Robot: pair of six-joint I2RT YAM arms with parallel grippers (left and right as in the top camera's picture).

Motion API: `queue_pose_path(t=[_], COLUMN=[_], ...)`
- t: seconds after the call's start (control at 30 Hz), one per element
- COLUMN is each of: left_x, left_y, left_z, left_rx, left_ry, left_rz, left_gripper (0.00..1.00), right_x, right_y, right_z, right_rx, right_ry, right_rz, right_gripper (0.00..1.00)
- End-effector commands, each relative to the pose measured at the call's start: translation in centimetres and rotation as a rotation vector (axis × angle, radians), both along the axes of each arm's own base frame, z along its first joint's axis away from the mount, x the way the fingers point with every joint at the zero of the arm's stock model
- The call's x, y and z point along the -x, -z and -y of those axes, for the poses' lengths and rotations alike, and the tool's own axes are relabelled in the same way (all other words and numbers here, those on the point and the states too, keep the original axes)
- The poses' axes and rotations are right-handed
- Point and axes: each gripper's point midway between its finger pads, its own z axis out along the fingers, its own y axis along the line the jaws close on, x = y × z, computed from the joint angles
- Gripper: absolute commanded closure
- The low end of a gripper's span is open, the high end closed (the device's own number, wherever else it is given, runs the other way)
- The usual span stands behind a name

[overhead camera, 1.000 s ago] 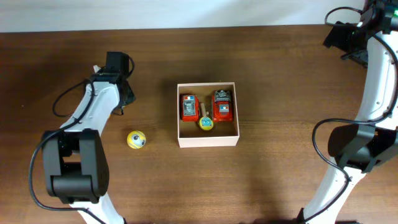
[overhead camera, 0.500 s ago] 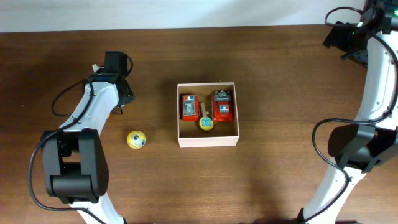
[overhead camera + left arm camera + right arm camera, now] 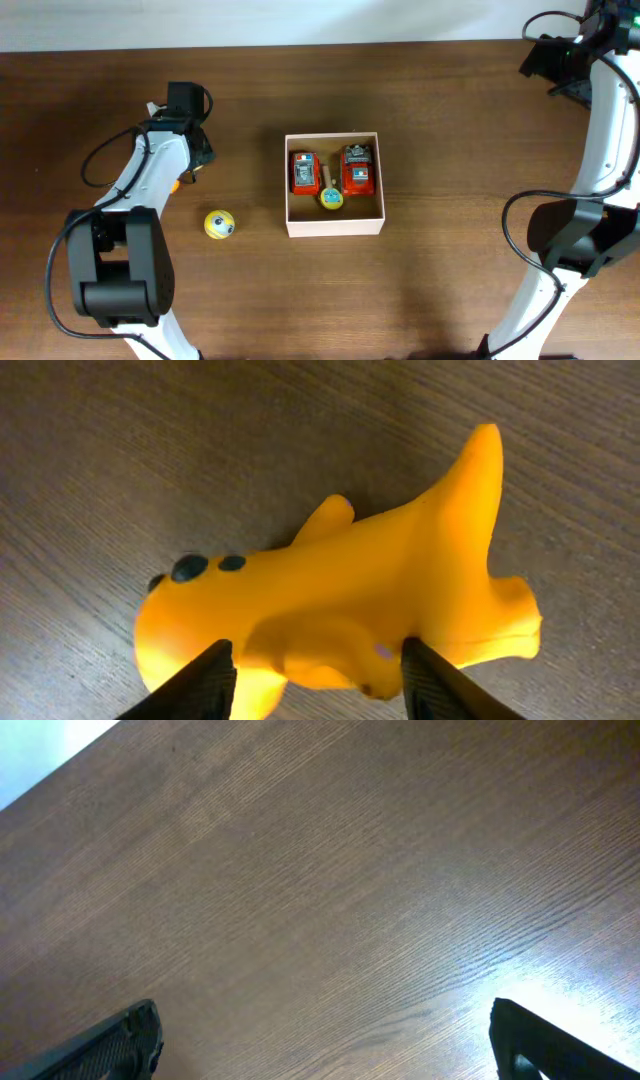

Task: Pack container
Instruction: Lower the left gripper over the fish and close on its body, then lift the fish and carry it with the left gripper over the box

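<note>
At the middle of the brown wooden worktop (image 3: 450, 290) the container (image 3: 335, 228) is sitting flat with its open side facing up. Inside it the left red toy (image 3: 303, 172) and the right red toy (image 3: 358, 169) are lying side by side, and a small yellow round toy (image 3: 331, 198) is resting between them, close to the front wall. Outside the box, on the left arm's side, a yellow ball (image 3: 219, 224) is lying on the bare wood, near the container but apart from it. Farther out on that side the left claw (image 3: 320, 675) is pointing down over a yellow-orange toy (image 3: 340, 590) with fins and some black dots, which is lying on the wood. The two dark fingertips are standing about half apart, both over one long side of the toy's body, but I cannot tell if they are pressing on it or only standing over it. At the far corner on the other side the right claw (image 3: 330, 1038) is hanging above bare wood. Its fingertips are spreading wide, and it is holding nothing.
</note>
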Motion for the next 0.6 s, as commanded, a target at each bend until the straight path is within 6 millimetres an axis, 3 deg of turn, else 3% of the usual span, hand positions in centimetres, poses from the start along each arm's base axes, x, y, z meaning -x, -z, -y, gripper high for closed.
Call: queue_pose_path(t=[0.0, 0.37, 0.57], left_x=[-0.64, -1.43, -1.46], left_y=[0.00, -0.30, -0.34], left_z=[-0.46, -0.42, -0.40], left_rx=[-0.015, -0.012, -0.012], left_ry=[-0.008, -0.008, -0.008], left_rz=[0.013, 0.050, 0.051], left_gripper=[0.45, 0.46, 0.54], right_x=[0.00, 0.00, 0.00], right_y=[0.12, 0.12, 0.12], right_z=[0.03, 0.03, 0.03], right_rx=[-0.002, -0.002, -0.002], right_ry=[0.009, 0.008, 0.009], right_rz=[-0.002, -0.002, -0.002], right_gripper=[0.01, 0.01, 0.01])
